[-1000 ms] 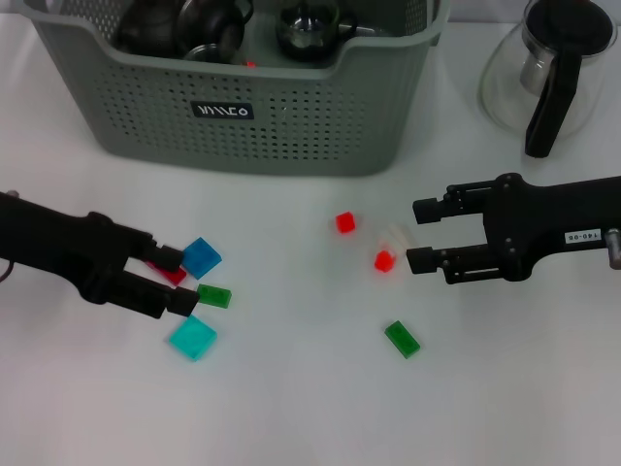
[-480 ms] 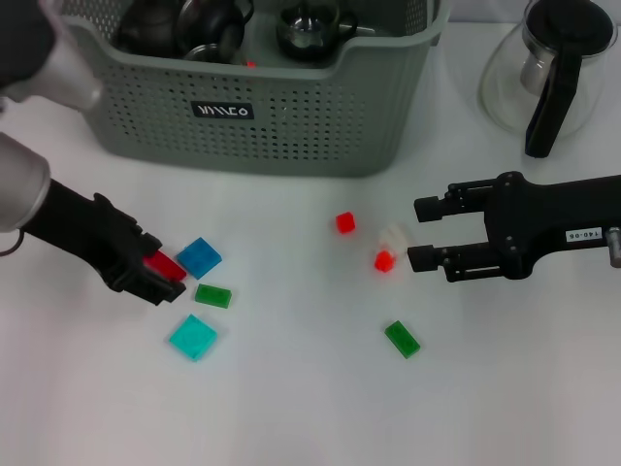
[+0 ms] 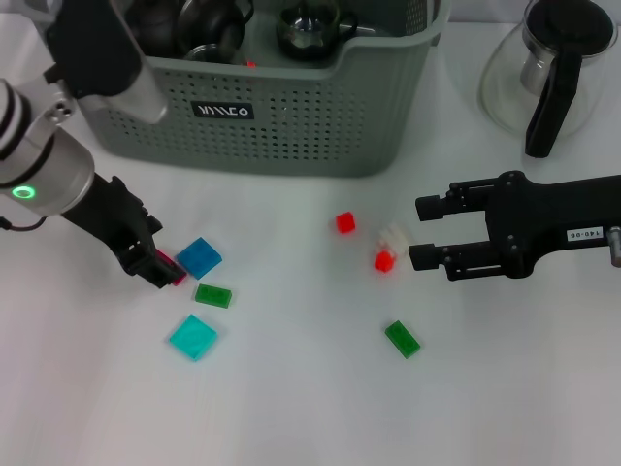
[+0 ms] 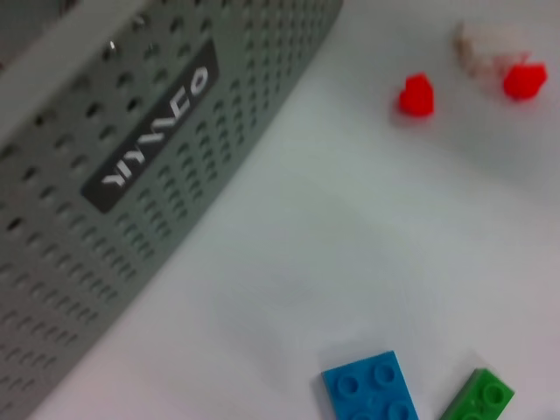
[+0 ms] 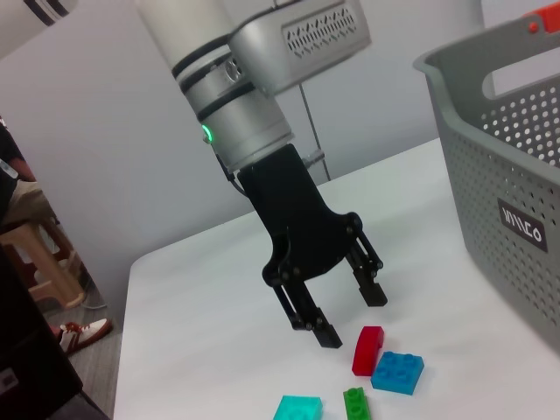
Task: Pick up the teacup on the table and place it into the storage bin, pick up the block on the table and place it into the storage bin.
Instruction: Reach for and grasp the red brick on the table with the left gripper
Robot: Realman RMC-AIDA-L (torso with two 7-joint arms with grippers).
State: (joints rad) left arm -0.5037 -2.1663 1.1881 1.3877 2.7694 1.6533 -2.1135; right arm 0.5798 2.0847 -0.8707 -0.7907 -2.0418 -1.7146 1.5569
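On the white table [image 3: 291, 408], the left gripper [image 3: 155, 264] is seen low at the robot's left, pointed down at a cluster of blocks. Its fingers [image 5: 328, 335] are spread apart in the right wrist view and nothing is held between them; a red block [image 5: 367, 349] stands on edge just beside the fingertips, not clearly gripped. In the head view this red block [image 3: 175, 271] peeks out at the gripper tip. A blue block [image 3: 199, 257] lies just beside it, a green block [image 3: 213, 295] near below, and a cyan block [image 3: 192, 337] a bit nearer the robot.

The storage bin [image 3: 291, 126] is set at the far side of the table, label facing the robot; dark teapots or cups [image 3: 194, 24] are already seen inside, and one small glass pot [image 3: 310, 29] sits near the handle dip. No teacup can be told apart on the table.

The right gripper [image 3: 419, 233] is held level at the robot's right, jaws open, empty. Just beside its fingertips lie a pale whitish block [image 3: 393, 236] and a small red block [image 3: 384, 260], touching or nearly so. Another small red cube [image 3: 344, 222] lies apart toward the bin, and a second green block [image 3: 402, 339] lies nearer the robot. A glass teapot with black handle [image 3: 548, 73] stands at the far right, outside the bin.
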